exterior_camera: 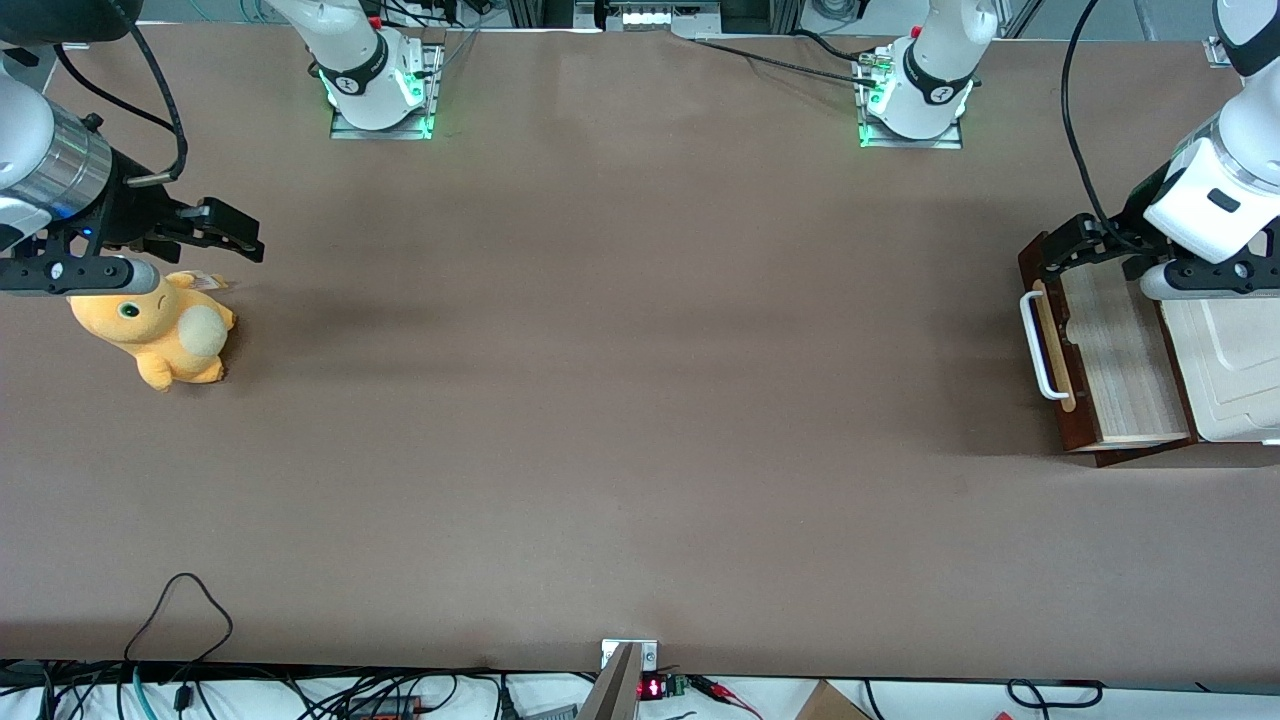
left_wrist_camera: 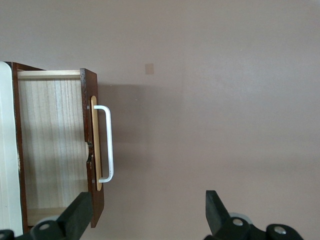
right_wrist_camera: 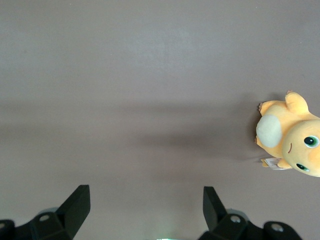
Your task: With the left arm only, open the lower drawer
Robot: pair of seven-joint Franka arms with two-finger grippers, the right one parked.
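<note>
The lower drawer (exterior_camera: 1125, 350) stands pulled out of its cabinet toward the middle of the table, with its light plywood inside showing. Its dark brown front carries a white bar handle (exterior_camera: 1035, 345) on a pale strip. The left arm's gripper (exterior_camera: 1095, 250) hangs above the drawer's corner farthest from the front camera, clear of the handle. In the left wrist view the gripper (left_wrist_camera: 148, 212) is open with only bare table between its fingers. The drawer (left_wrist_camera: 55, 150) and its handle (left_wrist_camera: 107, 145) lie below it, and one finger (left_wrist_camera: 77, 217) is over the drawer front's end.
The cream-white cabinet top (exterior_camera: 1235, 360) sits at the working arm's end of the table. An orange plush toy (exterior_camera: 160, 330) lies toward the parked arm's end. Two arm bases (exterior_camera: 915, 95) stand along the table edge farthest from the front camera. Black cables (exterior_camera: 180, 610) trail over the near edge.
</note>
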